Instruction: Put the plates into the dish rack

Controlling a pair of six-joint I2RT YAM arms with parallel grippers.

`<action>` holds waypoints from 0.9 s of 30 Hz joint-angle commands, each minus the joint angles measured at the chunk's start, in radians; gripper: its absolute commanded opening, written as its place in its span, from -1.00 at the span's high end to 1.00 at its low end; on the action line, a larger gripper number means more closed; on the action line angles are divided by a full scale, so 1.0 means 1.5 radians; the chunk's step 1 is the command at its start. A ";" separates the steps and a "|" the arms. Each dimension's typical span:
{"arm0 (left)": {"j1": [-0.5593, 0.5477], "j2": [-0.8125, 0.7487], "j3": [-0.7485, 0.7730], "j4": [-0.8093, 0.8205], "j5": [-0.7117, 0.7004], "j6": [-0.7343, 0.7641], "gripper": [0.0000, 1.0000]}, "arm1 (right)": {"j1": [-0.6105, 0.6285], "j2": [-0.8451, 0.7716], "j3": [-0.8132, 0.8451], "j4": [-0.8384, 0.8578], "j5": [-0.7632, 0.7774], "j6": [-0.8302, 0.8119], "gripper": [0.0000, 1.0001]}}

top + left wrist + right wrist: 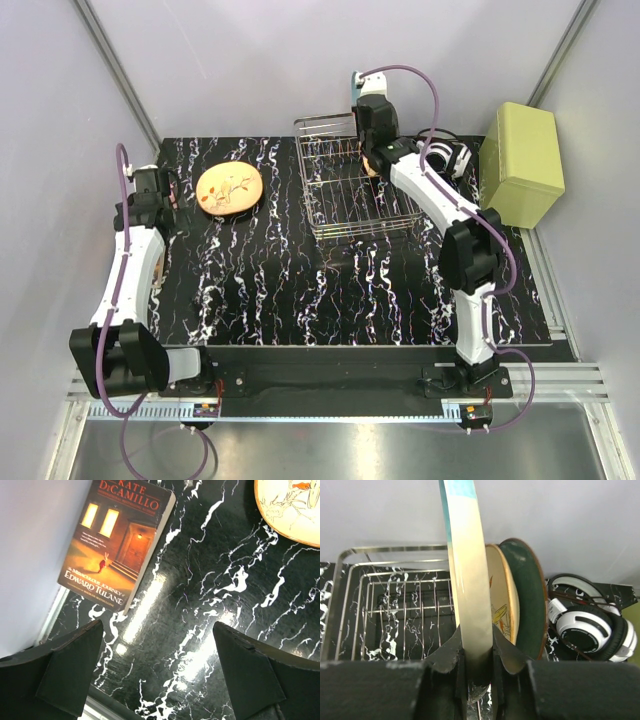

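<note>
Cream plate (470, 580) upright, pinched in right end effector (478, 656), over dish rack (395, 547).

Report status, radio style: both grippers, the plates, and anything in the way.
Left gripper open, empty. Right gripper shut on plate, upright over rack. Two plates racked, last plate on table. Headphones beside rack, not blocking.

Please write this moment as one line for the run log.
right hand: shut on upright plate, at rack beside cream plate and green plate | left hand: open, empty | flat plate: on table
</note>
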 commanded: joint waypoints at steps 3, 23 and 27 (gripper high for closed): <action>0.003 0.003 0.030 0.024 -0.015 0.018 -0.98 | -0.007 0.022 0.071 0.112 0.028 0.001 1.00; 0.011 0.044 0.023 0.026 0.031 0.001 -0.98 | -0.011 0.016 0.059 0.133 0.043 -0.031 1.00; 0.011 0.044 0.020 0.025 0.037 -0.001 -0.98 | -0.013 0.010 0.046 0.142 0.048 -0.039 1.00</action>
